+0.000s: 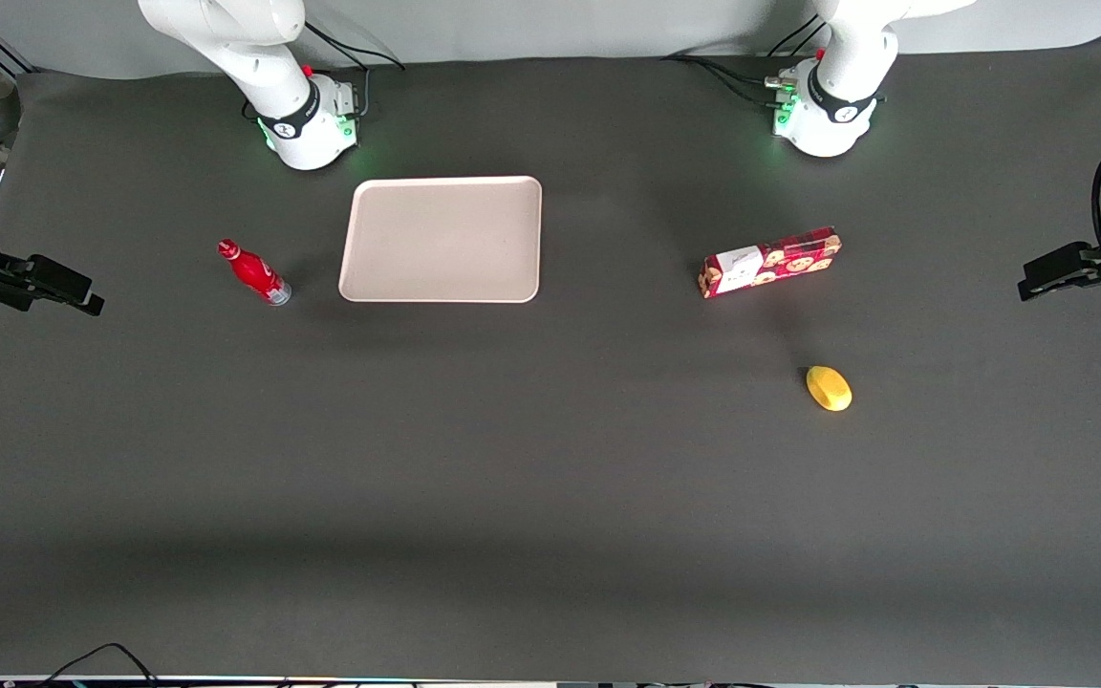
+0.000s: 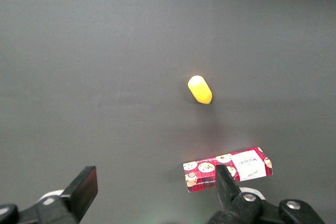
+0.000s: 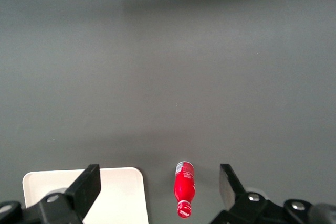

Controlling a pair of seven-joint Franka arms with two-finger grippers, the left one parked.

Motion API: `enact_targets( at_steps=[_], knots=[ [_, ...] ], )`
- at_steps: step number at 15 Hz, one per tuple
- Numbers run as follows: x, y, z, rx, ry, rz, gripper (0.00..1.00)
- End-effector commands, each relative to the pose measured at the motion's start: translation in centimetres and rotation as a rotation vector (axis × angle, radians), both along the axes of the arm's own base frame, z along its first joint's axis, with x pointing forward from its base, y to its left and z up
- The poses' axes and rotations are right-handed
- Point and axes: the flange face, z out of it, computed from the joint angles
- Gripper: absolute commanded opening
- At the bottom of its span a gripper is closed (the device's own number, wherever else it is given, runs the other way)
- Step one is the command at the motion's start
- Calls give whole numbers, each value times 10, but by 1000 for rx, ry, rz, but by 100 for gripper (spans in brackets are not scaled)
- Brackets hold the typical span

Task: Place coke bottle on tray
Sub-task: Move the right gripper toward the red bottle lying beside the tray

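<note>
— So, how do the fingers (image 3: 88, 184) stand?

— Spread wide and holding nothing; the gripper (image 3: 157, 192) hangs high above the table (image 1: 550, 478), well clear of everything.

— And the coke bottle (image 1: 254, 271)?

— Lying on the table just beside the tray (image 1: 442, 239), toward the working arm's end, apart from its rim. From the front its cap points away from the tray. Slim, red, red cap, white script, silvery base.

— Surroundings?

— Dark grey cloth; a snack box (image 1: 770, 262) and a yellow object (image 1: 829, 388) lie toward the parked arm's end.
</note>
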Motion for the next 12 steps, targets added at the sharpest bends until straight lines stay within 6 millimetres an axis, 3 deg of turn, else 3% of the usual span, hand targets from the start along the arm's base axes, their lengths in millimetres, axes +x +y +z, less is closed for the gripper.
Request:
enact_targets(
  at_steps=[1,5,12],
  knots=[
    [-6,0,4,3,-10,20,100],
    [-7,1,-5,2,7,19,100],
    [-50,4,-79,-36,117,49,100]
  ],
)
